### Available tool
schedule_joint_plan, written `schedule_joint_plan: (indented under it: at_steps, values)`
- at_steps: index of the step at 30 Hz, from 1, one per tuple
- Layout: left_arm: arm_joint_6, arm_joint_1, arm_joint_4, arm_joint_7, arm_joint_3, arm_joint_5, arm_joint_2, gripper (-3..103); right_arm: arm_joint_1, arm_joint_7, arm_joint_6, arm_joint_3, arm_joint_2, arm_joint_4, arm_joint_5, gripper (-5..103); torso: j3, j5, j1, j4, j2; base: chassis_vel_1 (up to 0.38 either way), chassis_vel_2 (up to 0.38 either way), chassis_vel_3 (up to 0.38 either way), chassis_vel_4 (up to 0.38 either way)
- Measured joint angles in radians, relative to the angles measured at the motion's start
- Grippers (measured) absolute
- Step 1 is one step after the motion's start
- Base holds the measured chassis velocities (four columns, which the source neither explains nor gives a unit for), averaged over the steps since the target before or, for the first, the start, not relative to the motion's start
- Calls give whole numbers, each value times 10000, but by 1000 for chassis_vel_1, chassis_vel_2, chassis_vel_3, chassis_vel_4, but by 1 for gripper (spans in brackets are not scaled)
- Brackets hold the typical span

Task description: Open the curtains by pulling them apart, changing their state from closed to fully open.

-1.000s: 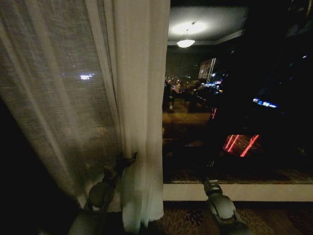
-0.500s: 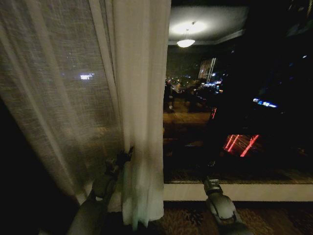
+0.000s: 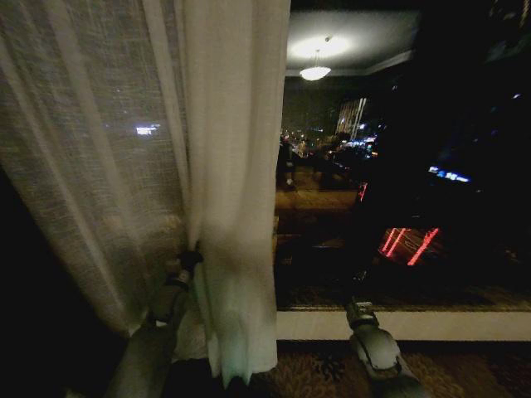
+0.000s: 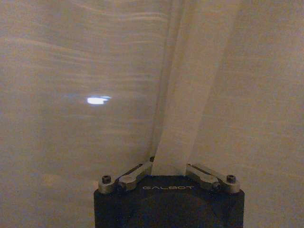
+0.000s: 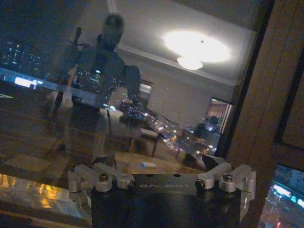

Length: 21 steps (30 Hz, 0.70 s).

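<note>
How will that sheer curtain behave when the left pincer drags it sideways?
Probably floppy: the curtain bunches into folds at the left pincer. Likely light, since lights show through its weave. It may slip; only a thin pleat sits between the fingers.

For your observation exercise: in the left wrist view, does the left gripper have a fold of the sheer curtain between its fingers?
Yes. A bunched fold of the sheer curtain runs down between the fingers of the left gripper.

Patterned carpet floor (image 3: 315,369) below window sill (image 3: 431,325); curtains (image 3: 236,249) hem reaching floor.
</note>
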Motion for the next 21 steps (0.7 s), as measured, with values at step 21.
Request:
schedule_joint_plan:
  at_steps: [21]
  values:
    - [-197,1009,1034,-2008,-4171,-1106,1841,0,354,-69,-44,-610,326,-224,-120,100,-1,0,-2,2,2,0,0,0,0]
